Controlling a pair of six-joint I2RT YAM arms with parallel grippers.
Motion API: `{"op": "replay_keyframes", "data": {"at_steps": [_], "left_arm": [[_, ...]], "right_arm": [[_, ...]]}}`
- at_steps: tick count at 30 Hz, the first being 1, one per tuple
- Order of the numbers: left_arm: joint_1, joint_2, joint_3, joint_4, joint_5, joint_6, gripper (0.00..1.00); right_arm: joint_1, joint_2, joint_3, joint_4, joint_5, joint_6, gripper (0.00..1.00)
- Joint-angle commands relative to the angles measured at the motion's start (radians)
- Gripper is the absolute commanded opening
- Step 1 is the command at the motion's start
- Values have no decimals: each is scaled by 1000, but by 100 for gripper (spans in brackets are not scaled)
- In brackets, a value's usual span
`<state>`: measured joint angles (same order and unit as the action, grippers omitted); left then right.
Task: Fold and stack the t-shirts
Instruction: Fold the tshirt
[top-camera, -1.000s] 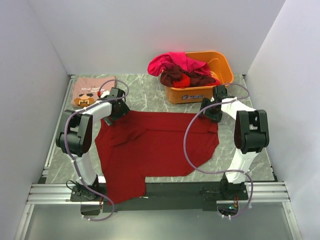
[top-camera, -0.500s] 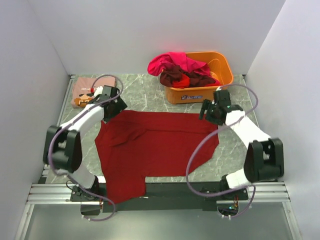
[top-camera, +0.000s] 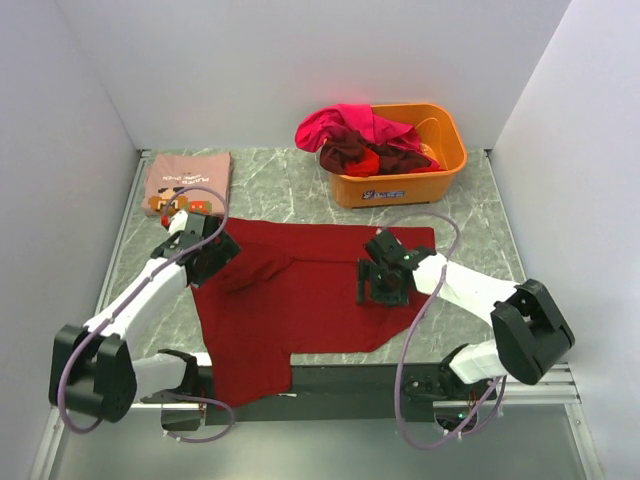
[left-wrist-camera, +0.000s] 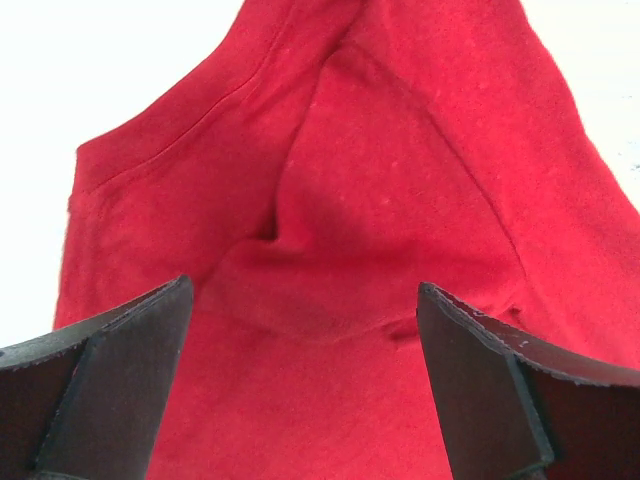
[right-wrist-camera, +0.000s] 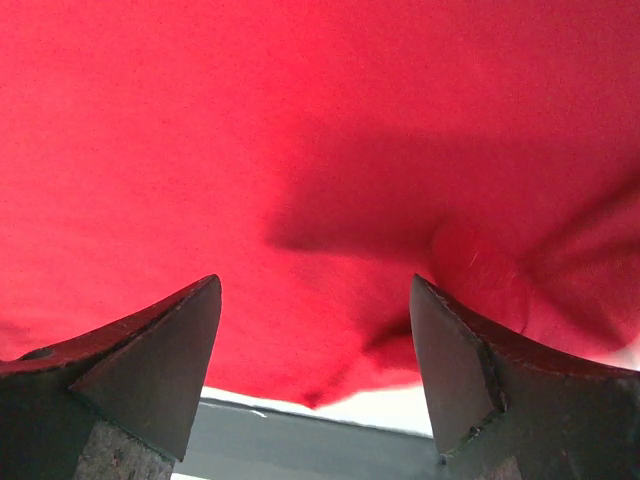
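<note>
A dark red t-shirt (top-camera: 300, 295) lies spread on the marble table, its lower left part hanging over the near edge. My left gripper (top-camera: 205, 262) is open over its left sleeve area; the left wrist view shows wrinkled red cloth (left-wrist-camera: 330, 260) between the fingers (left-wrist-camera: 110, 370). My right gripper (top-camera: 380, 280) is open over the shirt's right half; the right wrist view shows red cloth (right-wrist-camera: 300, 150) and its hem. A folded dusty pink shirt with a pixel print (top-camera: 188, 180) lies at the back left. Magenta, maroon and red shirts (top-camera: 360, 140) are heaped in the tub.
An orange plastic tub (top-camera: 440, 150) stands at the back right. White walls close in the table on three sides. A metal rail (top-camera: 330, 385) runs along the near edge by the arm bases.
Both grippers have moved from the shirt's far corners toward me, the right one also inward over the shirt, the left one slightly outward. The shirt's far right corner is still in about the same place, so the shirt looks about as wide on the right as before.
</note>
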<state>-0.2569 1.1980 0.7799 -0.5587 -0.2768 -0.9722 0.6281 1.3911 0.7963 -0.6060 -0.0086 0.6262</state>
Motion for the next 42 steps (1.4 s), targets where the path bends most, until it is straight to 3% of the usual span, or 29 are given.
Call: {"op": "replay_keyframes", "data": {"at_steps": [1, 6, 8, 11, 14, 20, 24, 28, 32, 35, 36, 39, 42], "left_arm": [[-4, -66, -18, -16, -8, -29, 99], [-4, -103, -8, -76, -39, -52, 99], [-4, -112, -2, -92, -45, -56, 99], [-4, -110, 9, -104, -41, -51, 99], [-4, -106, 15, -119, -35, -43, 99], [-4, -109, 1, -122, -13, -52, 100], [-4, -121, -10, -139, 21, -57, 99], [-4, -158, -40, -187, 59, -49, 99], [-19, -216, -85, -214, 163, -17, 99], [-141, -256, -102, -279, 186, -52, 99], [-248, -267, -103, -299, 198, -98, 99], [-394, -275, -128, -389, 226, -225, 100], [-461, -256, -157, -454, 182, -312, 99]], "right_arm": [[1, -69, -103, -159, 51, 121, 82], [4, -360, -255, -392, 12, 343, 82], [5, -503, -262, -419, -24, 383, 82], [4, -584, -252, -413, -36, 383, 82], [4, -531, -206, -394, -1, 327, 82], [4, -484, -63, -520, 102, 249, 82], [5, -509, -57, -308, -31, 162, 83], [5, -390, 24, -348, 127, 96, 83], [7, -264, 64, -341, 179, 46, 83], [7, -224, 55, -351, 197, 61, 84], [7, -224, 37, -368, 208, 66, 84], [1, -244, -2, -415, 239, 95, 85], [-7, -285, -52, -440, 214, 125, 84]]}}
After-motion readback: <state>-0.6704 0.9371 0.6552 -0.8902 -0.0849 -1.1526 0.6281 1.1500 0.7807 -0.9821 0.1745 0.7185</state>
